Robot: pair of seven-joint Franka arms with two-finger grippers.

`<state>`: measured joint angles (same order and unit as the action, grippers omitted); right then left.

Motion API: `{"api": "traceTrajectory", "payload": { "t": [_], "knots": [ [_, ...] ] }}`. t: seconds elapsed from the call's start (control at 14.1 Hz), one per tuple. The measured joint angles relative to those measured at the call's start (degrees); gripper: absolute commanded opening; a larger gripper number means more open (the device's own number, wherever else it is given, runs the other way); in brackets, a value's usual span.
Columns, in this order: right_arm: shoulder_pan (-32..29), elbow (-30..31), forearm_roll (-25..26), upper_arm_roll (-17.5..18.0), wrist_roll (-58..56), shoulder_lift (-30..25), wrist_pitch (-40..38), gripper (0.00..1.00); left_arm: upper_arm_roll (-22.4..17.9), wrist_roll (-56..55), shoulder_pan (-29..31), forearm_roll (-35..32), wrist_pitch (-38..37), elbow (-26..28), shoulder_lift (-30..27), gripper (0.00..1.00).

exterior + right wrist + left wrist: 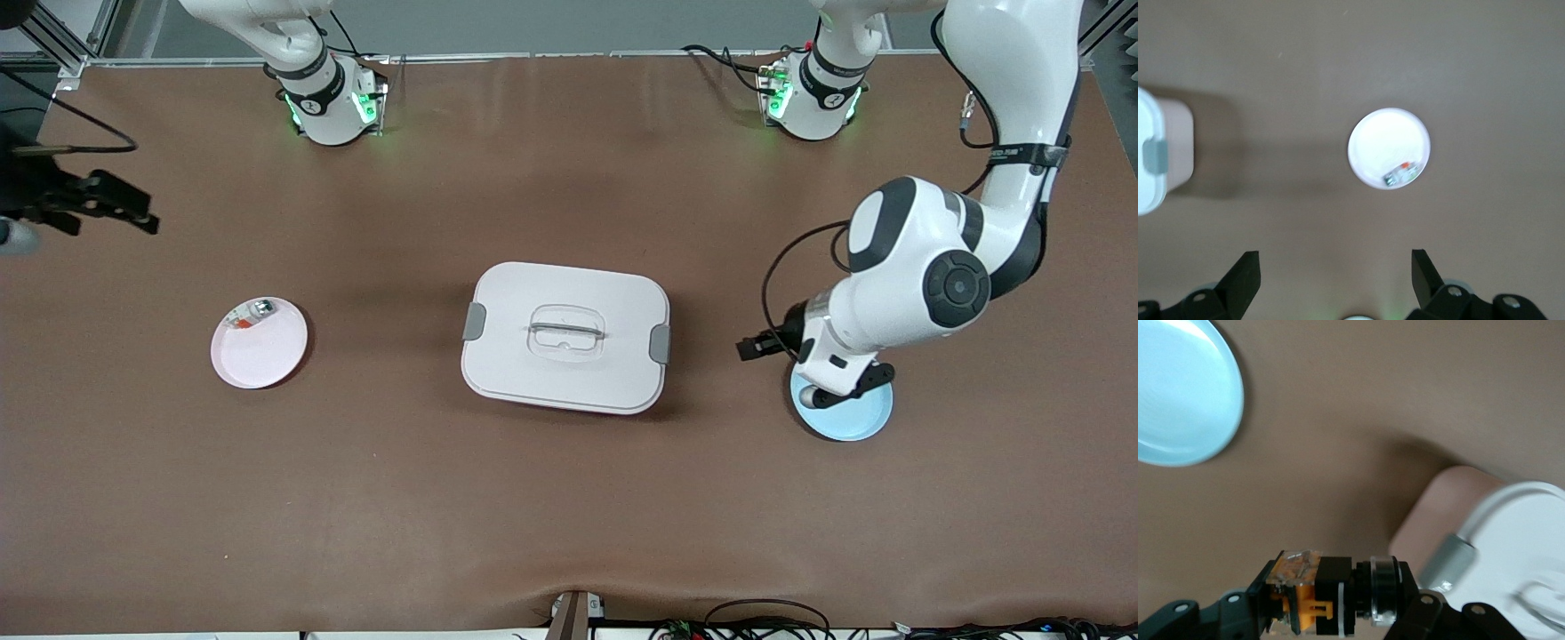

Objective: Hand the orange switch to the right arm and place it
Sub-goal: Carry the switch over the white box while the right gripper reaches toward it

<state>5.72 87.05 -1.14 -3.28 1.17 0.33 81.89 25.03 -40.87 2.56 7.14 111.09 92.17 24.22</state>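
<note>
The orange switch, black with orange parts and a clear-ringed cap, lies crosswise between the fingers of my left gripper, which is shut on it. In the front view the left gripper hangs well above the table, on the box side of the light blue plate at the left arm's end of the table, and the hand hides the switch. My right gripper is open and empty, high above the table near the pink plate. In the front view the right gripper shows at the frame's edge.
A white lidded box with grey latches stands mid-table between the two plates. The pink plate holds a small silvery piece with a red bit. Bare brown table surrounds them.
</note>
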Motion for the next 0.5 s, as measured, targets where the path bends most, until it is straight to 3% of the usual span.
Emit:
{"api": "traceTrajectory", "payload": {
  "t": [0.5],
  "knots": [
    [17.7, -1.2, -0.2, 0.9, 21.7, -0.2, -4.8, 1.0, 8.7, -20.5, -0.5, 11.5, -0.4, -4.5, -0.1, 0.0]
  ]
}}
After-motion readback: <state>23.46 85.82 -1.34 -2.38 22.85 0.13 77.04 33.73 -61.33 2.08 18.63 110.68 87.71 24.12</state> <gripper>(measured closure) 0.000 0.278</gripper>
